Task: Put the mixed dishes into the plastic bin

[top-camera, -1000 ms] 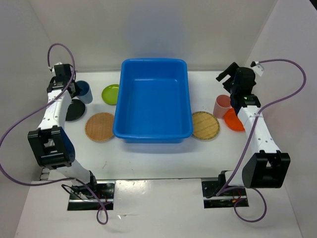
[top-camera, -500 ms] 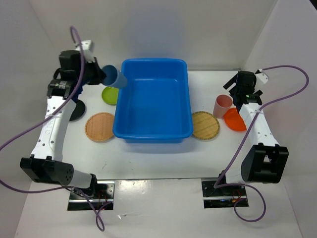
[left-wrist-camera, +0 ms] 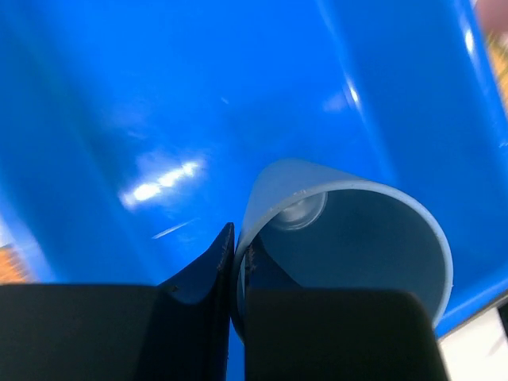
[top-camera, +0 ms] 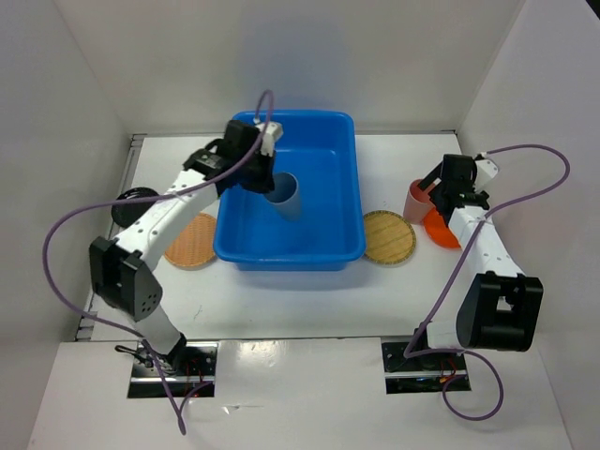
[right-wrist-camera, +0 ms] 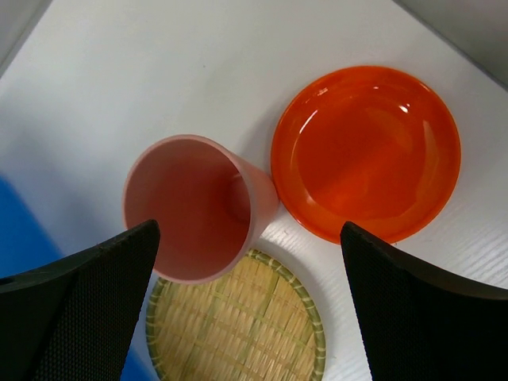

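where the flat white table runs out from the arm bases, the large bright blue rectangular plastic bin fills its middle, with a broad band of white surface between its near wall and the bases and narrower strips along both long sides. on the left strip a tan round woven bamboo plate lies just beside the bin's near left corner, partly under the left arm, and a glossy black round plate peeks out near the table's left edge, well apart from the bin. on the right strip a second tan woven bamboo plate lies just beside the bin's right wall, and the wrist view shows the shiny orange round plate beyond it, close to the table's right edge. the small reddish-pink plastic cup stands upright, touching the orange plate's rim and overlapping the bamboo plate's edge. the left arm crosses the bin's left rim, and the left gripper is clenched on the rim of a pale blue plastic cup, tilted inside the bin, the only dish seen in there; whether it touches the floor cannot be told. the right gripper hangs spread wide above the pink cup, grasping nothing.
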`<control>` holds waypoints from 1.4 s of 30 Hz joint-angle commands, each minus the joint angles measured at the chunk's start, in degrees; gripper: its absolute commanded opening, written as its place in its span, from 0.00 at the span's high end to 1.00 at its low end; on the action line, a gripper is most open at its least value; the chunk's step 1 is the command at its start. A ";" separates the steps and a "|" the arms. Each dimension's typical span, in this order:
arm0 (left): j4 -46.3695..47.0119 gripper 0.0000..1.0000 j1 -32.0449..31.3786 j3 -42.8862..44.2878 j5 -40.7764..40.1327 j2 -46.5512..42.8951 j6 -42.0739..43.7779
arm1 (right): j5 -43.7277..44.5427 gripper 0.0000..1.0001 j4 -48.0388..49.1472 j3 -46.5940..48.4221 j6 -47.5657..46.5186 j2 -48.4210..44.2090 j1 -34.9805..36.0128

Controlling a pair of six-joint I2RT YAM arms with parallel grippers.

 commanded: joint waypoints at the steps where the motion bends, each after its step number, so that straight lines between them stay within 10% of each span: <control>1: 0.64 1.00 -5.40 2.15 -2.40 3.83 -1.39 | -0.69 0.01 3.46 -1.76 0.48 -0.87 -0.33; 8: -0.23 1.00 -15.17 9.80 -13.65 15.26 -4.12 | -2.01 0.01 5.13 -2.99 0.57 -0.87 -0.86; 36: 6.10 0.95 -19.74 2.42 -11.10 21.77 -6.06 | -8.60 0.19 10.40 -5.10 1.79 5.18 -5.95; 40: 6.71 0.81 -19.74 1.80 -8.48 21.77 -5.53 | -8.60 0.32 10.93 -3.97 1.80 6.51 -5.95; 42: 7.41 0.59 -19.74 0.49 -7.77 21.17 -4.92 | -8.60 0.42 11.45 -3.44 1.80 7.04 -5.95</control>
